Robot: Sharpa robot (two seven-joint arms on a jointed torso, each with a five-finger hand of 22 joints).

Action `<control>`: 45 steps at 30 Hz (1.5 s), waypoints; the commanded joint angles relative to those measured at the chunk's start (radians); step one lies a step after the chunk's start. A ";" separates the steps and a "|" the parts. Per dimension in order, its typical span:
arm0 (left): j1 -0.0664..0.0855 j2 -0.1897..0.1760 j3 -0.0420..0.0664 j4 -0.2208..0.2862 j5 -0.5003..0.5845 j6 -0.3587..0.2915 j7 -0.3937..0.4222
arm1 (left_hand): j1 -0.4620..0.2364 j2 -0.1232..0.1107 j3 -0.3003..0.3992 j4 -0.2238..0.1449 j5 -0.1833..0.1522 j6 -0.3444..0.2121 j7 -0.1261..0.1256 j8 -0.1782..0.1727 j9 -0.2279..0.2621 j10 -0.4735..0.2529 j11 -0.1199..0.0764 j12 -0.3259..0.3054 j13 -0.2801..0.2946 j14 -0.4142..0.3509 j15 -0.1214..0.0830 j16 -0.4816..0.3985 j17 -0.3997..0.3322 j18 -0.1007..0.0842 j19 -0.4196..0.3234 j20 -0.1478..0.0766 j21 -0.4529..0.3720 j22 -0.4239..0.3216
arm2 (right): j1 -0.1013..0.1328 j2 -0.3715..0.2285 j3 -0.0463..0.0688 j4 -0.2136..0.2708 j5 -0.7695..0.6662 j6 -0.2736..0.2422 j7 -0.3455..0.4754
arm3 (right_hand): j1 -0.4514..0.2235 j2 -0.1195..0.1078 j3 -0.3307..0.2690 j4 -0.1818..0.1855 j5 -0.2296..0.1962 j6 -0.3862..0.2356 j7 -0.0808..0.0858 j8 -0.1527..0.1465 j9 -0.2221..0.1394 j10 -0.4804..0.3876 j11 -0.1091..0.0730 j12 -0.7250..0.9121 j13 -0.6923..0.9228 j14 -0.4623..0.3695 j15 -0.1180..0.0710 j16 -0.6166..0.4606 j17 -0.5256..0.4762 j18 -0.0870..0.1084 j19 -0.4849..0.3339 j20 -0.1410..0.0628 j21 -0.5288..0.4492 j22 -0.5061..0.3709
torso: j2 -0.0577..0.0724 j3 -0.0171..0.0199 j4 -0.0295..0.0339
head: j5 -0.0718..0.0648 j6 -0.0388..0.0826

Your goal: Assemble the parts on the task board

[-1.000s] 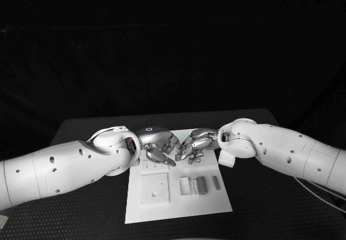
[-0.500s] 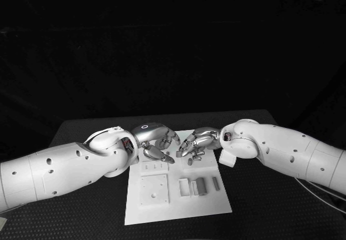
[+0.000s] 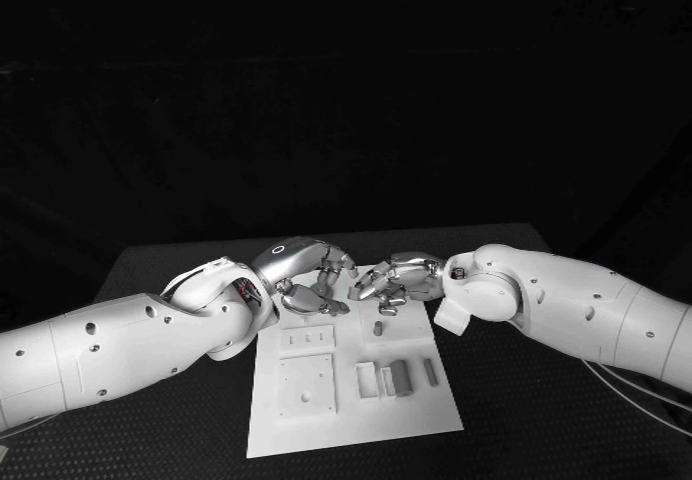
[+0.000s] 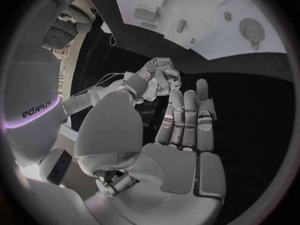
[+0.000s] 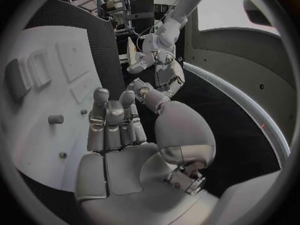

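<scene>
Parts (image 3: 394, 377) lie grey and small on the white task board (image 3: 353, 420), mid-counter (image 3: 173, 260).
We judge them rigid, light and smooth, likely to slip; we would pinch each across its long flat sides. Above the board's far end hover our left hand (image 3: 307, 285) and right hand (image 3: 392, 287), both empty with fingers partly curled.

white task board (image 3: 353, 425) with grey parts (image 3: 401, 376) on a black table (image 3: 534, 400); silver hands.

Dim surroundings (fisheye-bent wrist edges)
</scene>
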 commanded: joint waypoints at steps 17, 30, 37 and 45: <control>0.000 0.006 0.000 0.004 0.055 -0.079 0.099 | 0.056 0.077 0.030 -0.017 -0.002 0.085 -0.042 0.063 0.018 0.031 -0.036 -0.010 -0.016 0.026 -0.007 -0.003 -0.013 -0.008 0.030 -0.008 -0.018 0.012 | -0.003 0.004 0.001 0.005 0.074 0.050 0.060 | 0.003 0.006 0.001 0.003 0.003 0.023 0.020 0.002 0.048 0.006 0.000 0.005 -0.001 -0.004 -0.005 0.005 0.002 0.000 0.000 -0.003 0.003 0.018 | 0.001 -0.0007 0.0000 | -0.004 0.012; 0.000 0.005 0.000 0.004 0.060 -0.059 0.108 | 0.076 0.132 0.065 -0.008 -0.003 0.123 -0.065 0.090 0.020 0.050 -0.053 -0.019 -0.026 0.038 -0.013 -0.003 -0.019 -0.008 0.040 -0.011 -0.027 0.020 | -0.003 0.003 0.003 -0.004 0.076 0.064 0.063 | 0.002 0.007 0.001 0.003 0.003 0.022 0.020 0.002 0.049 0.006 0.000 0.005 -0.001 -0.005 -0.005 0.005 0.002 0.000 -0.001 -0.003 0.003 0.018 | 0.001 -0.0004 0.0000 | -0.003 0.012; 0.000 0.004 0.000 0.002 0.070 -0.065 0.107 | 0.072 0.132 0.065 -0.006 -0.003 0.120 -0.063 0.089 0.018 0.051 -0.053 -0.021 -0.028 0.039 -0.013 -0.004 -0.021 -0.008 0.041 -0.011 -0.029 0.022 | -0.003 0.003 0.003 -0.009 0.074 0.073 0.061 | 0.002 0.007 0.001 0.002 0.003 0.022 0.020 0.002 0.050 0.005 0.000 0.005 -0.001 -0.005 -0.005 0.005 0.002 0.000 -0.002 -0.003 0.003 0.018 | 0.001 -0.0005 -0.0006 | -0.003 0.013; 0.000 0.002 0.000 0.001 0.085 -0.066 0.105 | 0.060 0.107 0.057 -0.008 -0.003 0.097 -0.052 0.077 0.008 0.051 -0.046 -0.025 -0.030 0.039 -0.013 -0.006 -0.024 -0.008 0.041 -0.010 -0.036 0.025 | -0.003 0.001 0.003 -0.009 0.069 0.080 0.062 | 0.003 0.007 0.002 0.002 0.003 0.022 0.020 0.002 0.050 0.005 0.000 0.004 -0.001 -0.005 -0.005 0.005 0.002 0.000 -0.002 -0.003 0.003 0.018 | 0.001 -0.0001 -0.0002 | -0.004 0.013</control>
